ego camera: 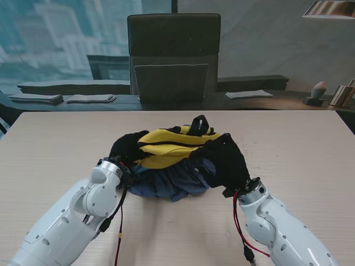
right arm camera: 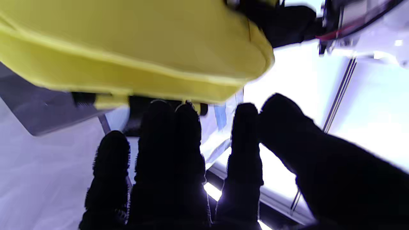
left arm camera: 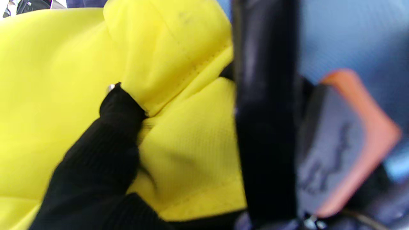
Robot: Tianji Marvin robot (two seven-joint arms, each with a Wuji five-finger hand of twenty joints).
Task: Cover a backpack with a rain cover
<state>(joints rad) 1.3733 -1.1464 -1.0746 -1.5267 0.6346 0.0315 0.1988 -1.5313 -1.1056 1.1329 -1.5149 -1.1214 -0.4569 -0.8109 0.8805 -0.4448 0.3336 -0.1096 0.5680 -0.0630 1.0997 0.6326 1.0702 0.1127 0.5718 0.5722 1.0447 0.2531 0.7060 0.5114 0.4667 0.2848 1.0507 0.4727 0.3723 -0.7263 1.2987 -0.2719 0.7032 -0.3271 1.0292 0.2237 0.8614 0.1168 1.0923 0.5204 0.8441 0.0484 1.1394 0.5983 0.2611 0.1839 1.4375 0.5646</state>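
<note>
Both white arms reach in from the near corners, elbows bent, wrists angled toward each other at mid-table. The left hand (ego camera: 126, 148), in a black glove, is curled with one finger (left arm camera: 119, 105) pressed forward. The right hand (ego camera: 227, 160), also gloved, shows fingers (right arm camera: 172, 134) extended and slightly apart.

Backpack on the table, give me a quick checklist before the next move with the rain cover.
1. Backpack resting on the table: ok.
2. Rain cover over the pack: not ok; blue-grey fabric bunched on the side nearer me, yellow top bare.
3. Left hand on the pack: ok; finger pressed into yellow fabric.
4. Right hand gripping the cover: cannot tell.
5. Top strap free of the cover: ok.
</note>
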